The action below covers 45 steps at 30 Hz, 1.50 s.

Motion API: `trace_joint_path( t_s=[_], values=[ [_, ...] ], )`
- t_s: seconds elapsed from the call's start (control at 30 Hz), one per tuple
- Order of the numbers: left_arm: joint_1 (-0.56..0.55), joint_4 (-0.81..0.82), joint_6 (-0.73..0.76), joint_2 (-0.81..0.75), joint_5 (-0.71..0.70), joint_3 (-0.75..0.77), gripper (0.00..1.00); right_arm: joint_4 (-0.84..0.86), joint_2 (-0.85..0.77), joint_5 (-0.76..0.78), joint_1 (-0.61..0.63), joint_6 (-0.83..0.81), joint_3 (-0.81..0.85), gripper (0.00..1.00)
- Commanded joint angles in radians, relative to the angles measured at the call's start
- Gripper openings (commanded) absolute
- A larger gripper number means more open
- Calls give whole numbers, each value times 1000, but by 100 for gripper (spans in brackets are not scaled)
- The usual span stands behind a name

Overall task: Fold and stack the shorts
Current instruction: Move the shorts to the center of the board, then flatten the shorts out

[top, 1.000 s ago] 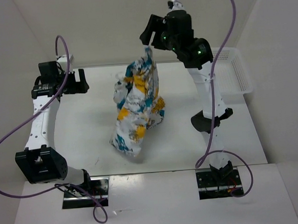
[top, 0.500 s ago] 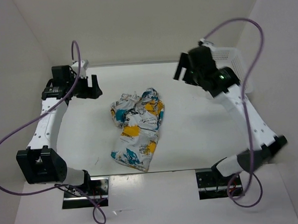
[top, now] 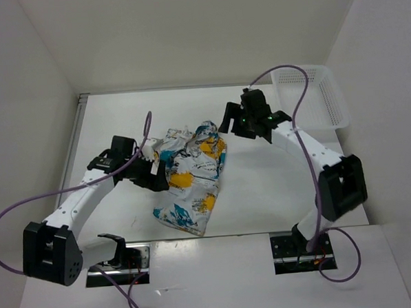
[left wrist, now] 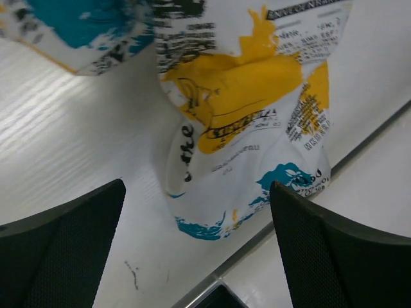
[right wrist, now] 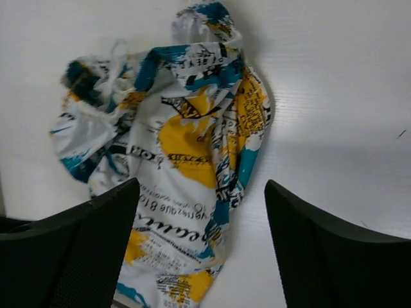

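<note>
The right hand [top: 230, 119] stands with its fingers spread and nothing between them. A second ago it held the shorts [top: 190, 174] aloft by one corner. It has since let them drop, swung out toward the basket [top: 321, 98], and come back low over the desk [top: 269, 185]. The left hand [top: 155, 173] is also wide open and empty. It has come in from the far rear-left of the desk to the left edge of the cloth.

The release means the shorts are laid down but not laid out. They form a rumpled, elongated heap near the middle of the desk, with bunched folds at the far end. I judge that no fold has begun and that the cloth needs spreading first, with both hands now placed to take an edge each.

In the overhead view, the shorts lie at about 8 o'clock from the right hand, with their far end just beside it. In its wrist view, the right hand [right wrist: 200, 187] looks down on the bunched part of the shorts [right wrist: 186, 141]. From the left hand, the shorts lie at 3 o'clock, just beside it, and I cannot tell whether they touch. In its wrist view, the left hand [left wrist: 196, 187] frames the near end of the shorts [left wrist: 244, 96].
</note>
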Motion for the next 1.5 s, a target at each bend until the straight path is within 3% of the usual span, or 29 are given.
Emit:
trace_joint_path(
  t_s=[0.0,0.07,0.3,0.4,0.47,0.5,0.6,0.63,0.7,0.83,1.17,1.33,1.47],
  values=[
    [-71,35,4,59,67,-7,100,62,169,43,8,-45,167,86],
    [-100,35,4,79,22,-7,100,-15,341,72,20,-66,289,88],
    [-170,123,4,145,-44,-42,99,11,584,71,42,-94,430,85],
    [-191,141,4,181,-58,-51,86,-1,653,71,42,-94,468,76],
    [-191,153,4,195,-58,-51,69,28,653,71,42,-85,468,61],
    [-191,167,4,205,-58,-42,45,28,653,80,42,-75,468,55],
    [-191,180,4,217,-87,-1,4,15,630,126,42,-66,497,22],
    [-191,146,4,229,-110,24,0,14,621,135,42,-66,511,18],
    [-191,121,4,251,-174,81,0,5,602,146,42,-77,522,13],
    [-116,72,4,274,-228,223,0,-48,566,173,42,-95,563,13],
    [94,15,4,416,-242,782,0,-145,323,243,-41,-65,572,18],
    [152,-30,4,394,-119,829,0,-202,88,209,-61,-34,407,16],
    [153,-69,4,312,-33,725,0,-277,-117,177,-28,66,167,15]
  ],
)
